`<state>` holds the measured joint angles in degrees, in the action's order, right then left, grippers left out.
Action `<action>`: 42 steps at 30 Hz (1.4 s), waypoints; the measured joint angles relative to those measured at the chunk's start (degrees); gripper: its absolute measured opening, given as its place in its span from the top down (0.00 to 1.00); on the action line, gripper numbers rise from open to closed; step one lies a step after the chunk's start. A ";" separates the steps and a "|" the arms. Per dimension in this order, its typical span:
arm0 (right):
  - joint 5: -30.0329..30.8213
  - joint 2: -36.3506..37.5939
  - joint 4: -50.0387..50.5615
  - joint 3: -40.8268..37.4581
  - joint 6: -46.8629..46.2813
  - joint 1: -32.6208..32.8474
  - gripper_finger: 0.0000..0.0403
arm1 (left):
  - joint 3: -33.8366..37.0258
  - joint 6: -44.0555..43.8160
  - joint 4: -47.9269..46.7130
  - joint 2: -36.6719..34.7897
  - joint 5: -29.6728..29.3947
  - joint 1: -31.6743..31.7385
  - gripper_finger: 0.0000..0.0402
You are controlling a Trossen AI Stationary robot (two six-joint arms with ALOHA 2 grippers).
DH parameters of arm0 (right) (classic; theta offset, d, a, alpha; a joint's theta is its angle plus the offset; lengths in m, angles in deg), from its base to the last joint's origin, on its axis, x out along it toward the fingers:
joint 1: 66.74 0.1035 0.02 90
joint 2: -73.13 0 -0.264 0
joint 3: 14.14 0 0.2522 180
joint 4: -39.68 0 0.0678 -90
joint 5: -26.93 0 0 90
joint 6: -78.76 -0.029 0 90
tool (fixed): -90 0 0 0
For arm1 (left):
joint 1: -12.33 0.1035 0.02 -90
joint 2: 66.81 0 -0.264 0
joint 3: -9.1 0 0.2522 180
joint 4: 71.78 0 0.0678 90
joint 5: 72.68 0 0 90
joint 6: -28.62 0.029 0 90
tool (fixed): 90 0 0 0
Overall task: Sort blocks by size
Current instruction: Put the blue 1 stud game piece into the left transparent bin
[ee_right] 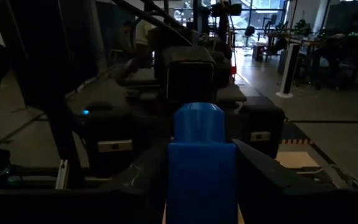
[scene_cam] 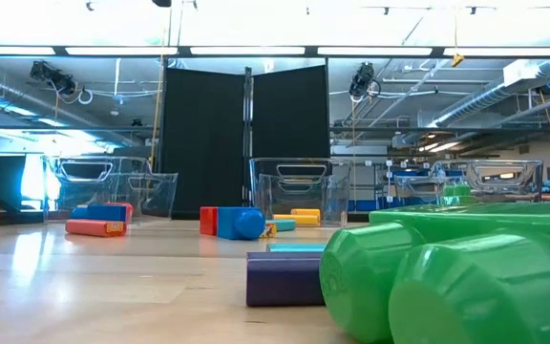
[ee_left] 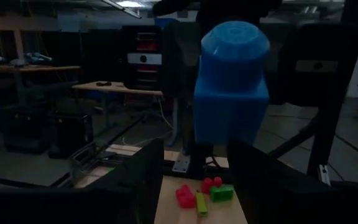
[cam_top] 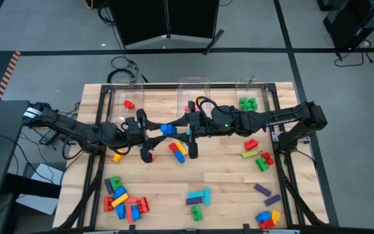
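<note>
- No brand, label or readable writing shows on any brick or bin.
- Both grippers meet above the middle of the table (cam_top: 226, 179) – the left gripper (cam_top: 156, 132) is part-open and empty, and the right gripper (cam_top: 182, 129) has its fingers part-closed on one blue block (cam_top: 167, 129), held clear of the wood.
- In the left wrist view the blue block (ee_left: 232, 81) stands stud-up beyond the dark fingertips; the right wrist view shows it (ee_right: 201, 165) filling the gap between that arm's fingers.
- Three clear bins (cam_top: 194, 88) line the far edge: one red brick in the left one, green bricks in the right one.
- Loose blocks (cam_top: 125, 200) lie in clusters – near-left corner, near-right corner, right edge, and a small group at the near middle.
- Just under the grippers lie a red, blue and yellow group (cam_top: 178, 151).
- Bare wood stays open across the middle strip between the clusters.
</note>
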<state>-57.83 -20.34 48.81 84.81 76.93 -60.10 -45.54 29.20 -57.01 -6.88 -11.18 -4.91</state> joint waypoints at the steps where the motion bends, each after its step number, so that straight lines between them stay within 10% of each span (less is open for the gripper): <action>1: 0.00 0.00 0.22 0.00 0.10 0.00 0.61 | 0.00 -0.15 0.25 0.45 0.44 0.00 0.53; 42: 0.44 -0.15 2.52 -0.02 0.55 -0.64 0.61 | -0.02 -2.75 3.24 3.23 3.29 0.68 0.53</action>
<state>-57.39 -20.49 51.32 84.79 77.48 -60.74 -45.57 26.46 -53.77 -3.65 -7.88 -4.22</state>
